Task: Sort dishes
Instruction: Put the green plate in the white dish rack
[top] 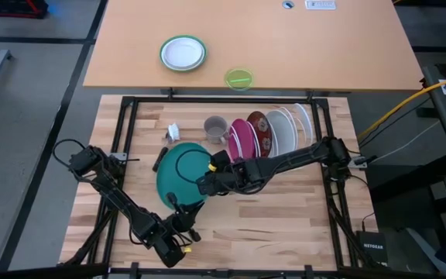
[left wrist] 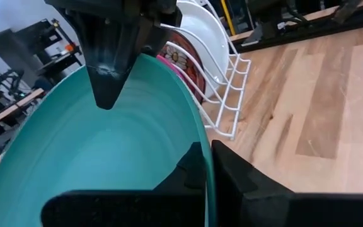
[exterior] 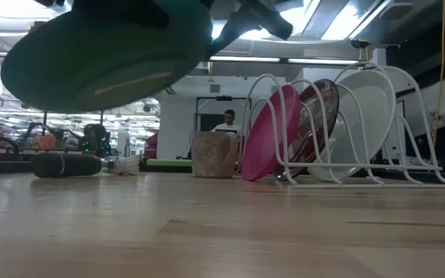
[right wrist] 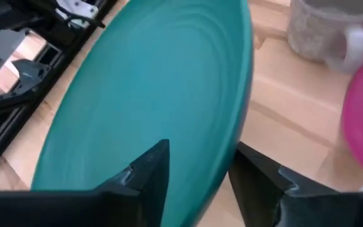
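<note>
The larger teal-green plate (top: 178, 172) is lifted off the table and tilted; the low view (exterior: 107, 54) shows it from below. My left gripper (top: 183, 208) is shut on its near rim. My right gripper (top: 206, 184) is partly open around its right rim. The pink plate (top: 242, 139), the dark red patterned plate (top: 262, 133) and the plain white plate (top: 281, 130) stand on edge in a white wire rack (top: 304, 124). They also show in the low view: the pink plate (exterior: 269, 131), the red plate (exterior: 319, 116) and the white plate (exterior: 369, 116). My left gripper pinches the teal plate's rim (left wrist: 205, 154) on its near side, one finger on the inner face (left wrist: 191, 167) and one on the outside (left wrist: 244, 183). The fingers come from the table's near side. The plate is clear of the table, tilted. My right gripper has the plate's rim (right wrist: 230, 151) between its fingers, one finger over the inner face (right wrist: 153, 164) and one outside (right wrist: 257, 180). It comes from the table's right side. Its finger also shows on the plate's inner face in the left wrist view (left wrist: 109, 82).
A speckled mug (top: 215, 128) stands left of the rack. A small white object (top: 173, 132) and a dark cylinder (exterior: 64, 164) lie at the far left. A small green-rimmed white plate (top: 183, 53) and a lime-green bowl (top: 238, 78) sit on the far tabletop.
</note>
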Controlling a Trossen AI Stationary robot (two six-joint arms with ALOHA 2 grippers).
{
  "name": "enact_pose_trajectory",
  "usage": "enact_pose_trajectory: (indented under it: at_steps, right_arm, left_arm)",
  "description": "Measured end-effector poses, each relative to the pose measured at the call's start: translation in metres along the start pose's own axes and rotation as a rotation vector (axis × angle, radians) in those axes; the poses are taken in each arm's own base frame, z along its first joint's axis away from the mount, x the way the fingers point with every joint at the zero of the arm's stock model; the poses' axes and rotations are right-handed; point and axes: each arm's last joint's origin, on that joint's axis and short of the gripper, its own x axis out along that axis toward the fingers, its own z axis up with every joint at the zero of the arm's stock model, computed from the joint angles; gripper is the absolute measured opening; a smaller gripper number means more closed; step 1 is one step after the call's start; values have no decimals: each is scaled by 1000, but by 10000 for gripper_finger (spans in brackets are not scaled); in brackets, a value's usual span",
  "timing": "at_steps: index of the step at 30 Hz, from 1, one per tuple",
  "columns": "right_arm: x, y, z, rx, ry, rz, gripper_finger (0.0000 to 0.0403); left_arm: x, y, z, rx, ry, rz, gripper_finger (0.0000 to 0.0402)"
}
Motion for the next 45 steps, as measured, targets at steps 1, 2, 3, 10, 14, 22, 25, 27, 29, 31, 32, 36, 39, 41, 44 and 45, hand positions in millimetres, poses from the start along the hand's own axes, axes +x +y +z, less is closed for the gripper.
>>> enact_pose_trajectory:
  at_steps: [1,2,3,10,14,22,25,27,29,31,32,36,39,41,44,45]
  right_arm:
    - [1,0,2,-6,-6,1,150]
    - [1,0,2,-13,-6,2,138]
    - [1,0,2,-22,-7,1,125]
    - [1,-1,5,-31,-96,-32,23]
    - [0,-1,6,-51,-157,-58,16]
    - [4,-10,14,-199,-221,-171,19]
    - [7,-15,18,-221,-233,-212,14]
    - [3,-23,20,-260,-217,-269,14]
    - [-2,-27,21,-275,-211,-303,14]
    - [-10,-34,25,-292,-196,-340,16]
    - [-16,-37,27,-301,-189,-352,18]
    - [-49,-49,40,-311,-211,-376,15]
    - [-79,-57,50,-297,-259,-361,14]
    - [-102,-65,60,-282,-306,-356,14]
    - [-140,-85,73,-266,-358,-357,15]
    - [-152,-92,77,-262,-378,-360,15]
  left_arm:
    - [1,0,0,1,-2,6,0]
    - [1,1,0,1,-2,8,0]
    - [2,1,0,2,-2,10,0]
    - [9,2,0,19,20,7,17]
    - [16,3,0,17,35,10,37]
    - [15,3,3,10,30,7,98]
    - [7,0,5,8,16,-15,124]
    - [0,-2,8,-3,4,-38,137]
    - [-8,-3,10,12,-9,-58,147]
    - [-15,-5,11,38,-18,-80,152]
    - [-19,-6,10,44,-22,-89,153]
    - [-27,-7,10,43,-32,-110,155]
    - [-30,-8,10,45,-34,-116,155]
    - [-31,-8,9,48,-36,-119,155]
    - [-31,-8,9,60,-36,-118,155]
    - [-30,-8,9,77,-36,-115,155]
